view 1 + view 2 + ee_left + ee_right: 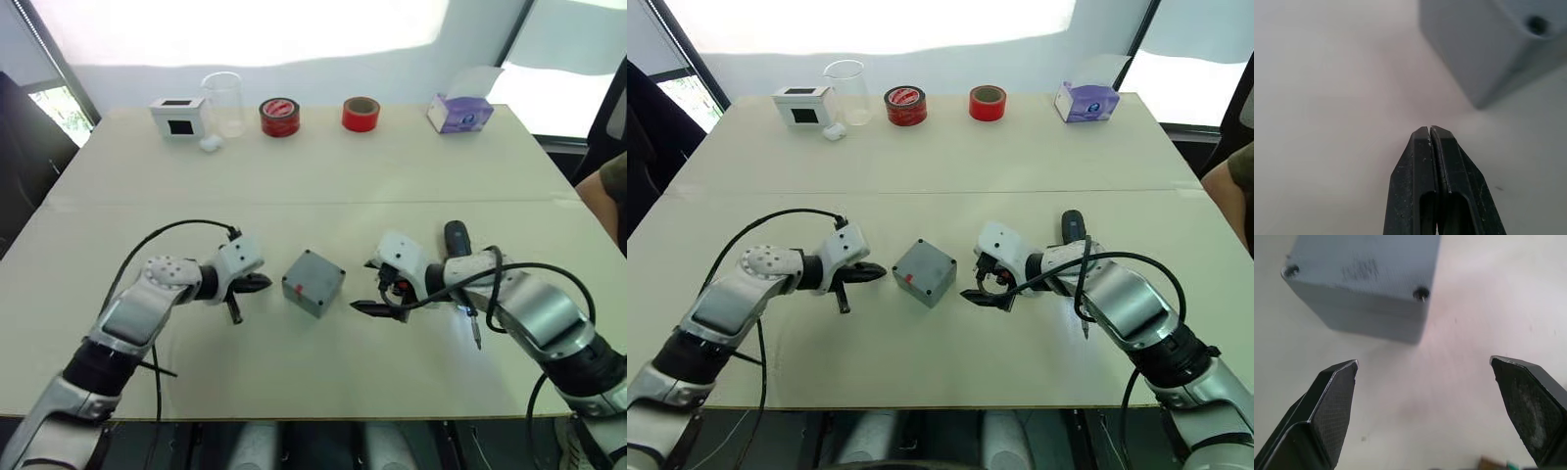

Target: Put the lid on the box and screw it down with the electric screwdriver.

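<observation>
The grey box (312,288) stands in the middle of the table with a small red mark on its near side. The lid (318,268) sits on top of it, and its corner screw holes (1421,293) show in the right wrist view. Just left of the box my left gripper (263,284) is shut with nothing between its fingers (1429,147). My right gripper (370,286) stands open just right of the box, clear of it. The black electric screwdriver (457,238) lies on the table by my right forearm, partly under it, its thin bit pointing toward the near edge.
Along the far edge stand a white box with a black window (177,116), a clear beaker (225,102), two red tape rolls (280,117) (361,114) and a purple tissue box (460,113). A person's arm (602,196) shows at the right edge.
</observation>
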`<action>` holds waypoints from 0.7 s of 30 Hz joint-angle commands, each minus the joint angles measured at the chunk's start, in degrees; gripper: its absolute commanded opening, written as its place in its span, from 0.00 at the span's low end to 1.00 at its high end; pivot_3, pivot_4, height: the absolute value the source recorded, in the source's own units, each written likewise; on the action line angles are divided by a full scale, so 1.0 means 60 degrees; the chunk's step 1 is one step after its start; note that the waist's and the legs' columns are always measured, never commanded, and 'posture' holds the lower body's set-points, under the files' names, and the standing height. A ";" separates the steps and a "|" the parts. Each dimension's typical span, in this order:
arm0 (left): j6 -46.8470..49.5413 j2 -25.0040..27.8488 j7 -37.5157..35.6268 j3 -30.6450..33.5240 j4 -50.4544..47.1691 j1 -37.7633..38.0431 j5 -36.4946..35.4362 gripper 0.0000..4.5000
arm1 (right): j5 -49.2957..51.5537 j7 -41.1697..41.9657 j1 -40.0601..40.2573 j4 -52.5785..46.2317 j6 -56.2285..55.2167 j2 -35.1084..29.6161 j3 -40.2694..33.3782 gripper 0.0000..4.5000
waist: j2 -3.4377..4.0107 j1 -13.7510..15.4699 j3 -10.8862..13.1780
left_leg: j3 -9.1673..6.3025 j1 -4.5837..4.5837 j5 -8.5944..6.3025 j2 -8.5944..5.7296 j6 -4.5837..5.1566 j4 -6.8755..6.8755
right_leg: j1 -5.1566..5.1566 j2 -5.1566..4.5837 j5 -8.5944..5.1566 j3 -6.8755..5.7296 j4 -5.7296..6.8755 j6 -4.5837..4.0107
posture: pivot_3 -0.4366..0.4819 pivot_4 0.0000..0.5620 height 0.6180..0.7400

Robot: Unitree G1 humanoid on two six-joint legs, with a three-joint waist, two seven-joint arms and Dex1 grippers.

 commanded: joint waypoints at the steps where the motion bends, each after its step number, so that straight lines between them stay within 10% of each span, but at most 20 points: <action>1: 0.0369 -0.0233 0.0118 -0.0049 -0.0726 -0.0038 -0.0231 0.00 | -0.0792 0.0694 -0.0274 0.0398 -0.1787 0.0344 0.0419 0.98 | -0.0001 0.0069 0.0000 | -0.0004 0.0000 0.0000 0.0000 0.0000 0.0000 | 0.0003 0.0000 0.0000 -0.0003 0.0000 0.0000 | 0.48 0.27 1.00; 21: -0.0320 -0.1259 0.0523 -0.0152 0.0144 -0.0711 0.0088 0.00 | -0.0553 0.1436 0.0792 -0.1184 -0.0365 0.0239 -0.0106 0.98 | -0.0006 0.0220 0.0000 | -0.0009 0.0004 0.0007 0.0000 -0.0011 0.0013 | 0.0007 0.0004 0.0001 -0.0007 0.0009 0.0002 | 0.48 0.27 1.00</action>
